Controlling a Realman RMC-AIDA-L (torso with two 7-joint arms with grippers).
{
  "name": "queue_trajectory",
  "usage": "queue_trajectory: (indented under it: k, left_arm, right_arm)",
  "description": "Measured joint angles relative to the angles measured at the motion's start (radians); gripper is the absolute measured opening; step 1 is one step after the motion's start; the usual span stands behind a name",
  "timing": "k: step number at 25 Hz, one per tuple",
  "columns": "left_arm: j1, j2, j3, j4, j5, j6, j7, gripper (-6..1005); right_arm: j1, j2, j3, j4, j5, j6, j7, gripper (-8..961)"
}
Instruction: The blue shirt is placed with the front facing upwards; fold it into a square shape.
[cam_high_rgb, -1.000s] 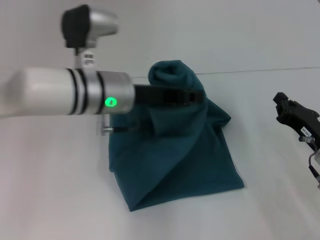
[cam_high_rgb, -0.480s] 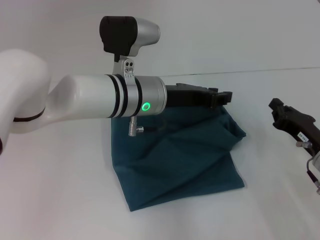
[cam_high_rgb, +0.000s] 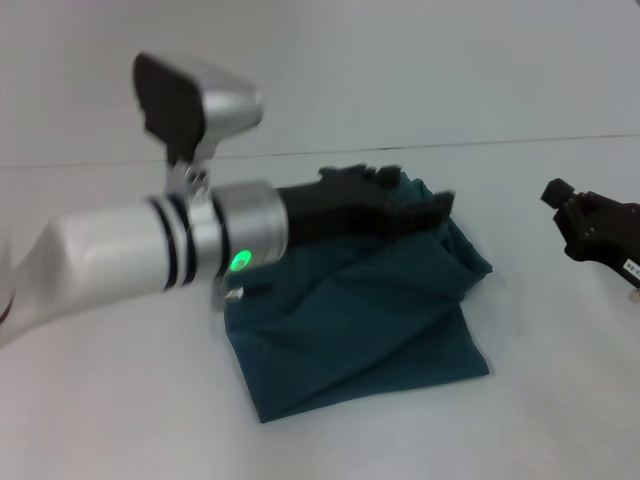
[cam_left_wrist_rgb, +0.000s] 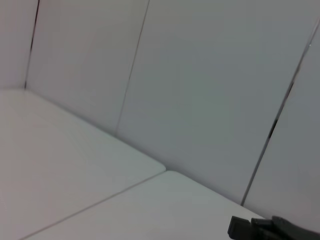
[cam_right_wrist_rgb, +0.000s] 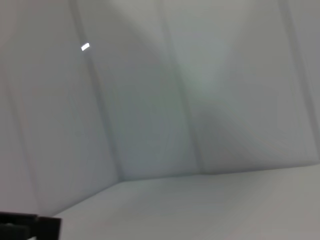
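Teal blue shirt (cam_high_rgb: 370, 320) folded on white table (cam_high_rgb: 120, 400), left gripper (cam_high_rgb: 425, 205) above, fingers' state unclear.

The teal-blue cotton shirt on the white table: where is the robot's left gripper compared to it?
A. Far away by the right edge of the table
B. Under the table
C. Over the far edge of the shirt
C: in the head view the left gripper reaches over the far edge of the folded teal-blue cotton shirt, while the right gripper stays off to the side above the white table.
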Motion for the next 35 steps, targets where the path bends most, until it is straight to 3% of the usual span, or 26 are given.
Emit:
queue_trajectory:
  k: [2,5,11,13,16,19,22,24,27,29,32,35]
  left_arm:
    - [0.060,0.000,0.020,-0.031,-0.023,-0.001,0.042,663]
    - [0.093,0.001,0.026,-0.030,-0.027,0.002,0.049,770]
    - [0.132,0.001,0.048,-0.022,-0.027,0.008,0.079,768]
    - [0.141,0.001,0.064,-0.021,-0.028,0.008,0.088,768]
    - [0.158,0.001,0.080,-0.021,-0.028,0.008,0.107,767]
    - [0.185,0.000,0.102,-0.022,-0.035,0.007,0.160,766]
    - [0.225,0.000,0.118,-0.037,-0.038,0.027,0.231,765]
    - [0.257,0.001,0.118,-0.045,-0.054,0.045,0.277,766]
    - [0.309,0.002,0.097,-0.031,-0.167,0.089,0.406,765]
    - [0.333,0.002,0.077,-0.003,-0.253,0.142,0.510,765]
    - [0.353,0.003,0.043,0.074,-0.398,0.257,0.680,766]
    - [0.347,0.006,0.009,0.153,-0.460,0.313,0.724,766]
  right_arm:
    - [0.025,0.000,-0.089,-0.075,0.001,-0.029,0.061,36]
    - [0.063,0.001,-0.240,-0.184,0.010,-0.048,0.179,36]
    - [0.137,-0.007,-0.536,-0.436,0.021,-0.041,0.567,37]
    - [0.151,-0.016,-0.656,-0.541,0.020,-0.053,0.693,93]
    - [0.169,-0.055,-0.864,-0.683,0.018,-0.065,0.909,177]
    - [0.204,-0.121,-1.073,-0.755,0.010,-0.056,1.107,419]
    - [0.275,-0.175,-1.186,-0.767,-0.048,-0.022,1.217,547]
    - [0.330,-0.189,-1.222,-0.758,-0.124,-0.014,1.256,632]
    - [0.443,-0.179,-1.263,-0.723,-0.312,-0.020,1.286,689]
    - [0.509,-0.155,-1.277,-0.675,-0.425,-0.008,1.283,704]
    - [0.575,-0.120,-1.298,-0.594,-0.529,0.034,1.271,712]
    - [0.599,-0.092,-1.319,-0.543,-0.550,0.079,1.262,713]
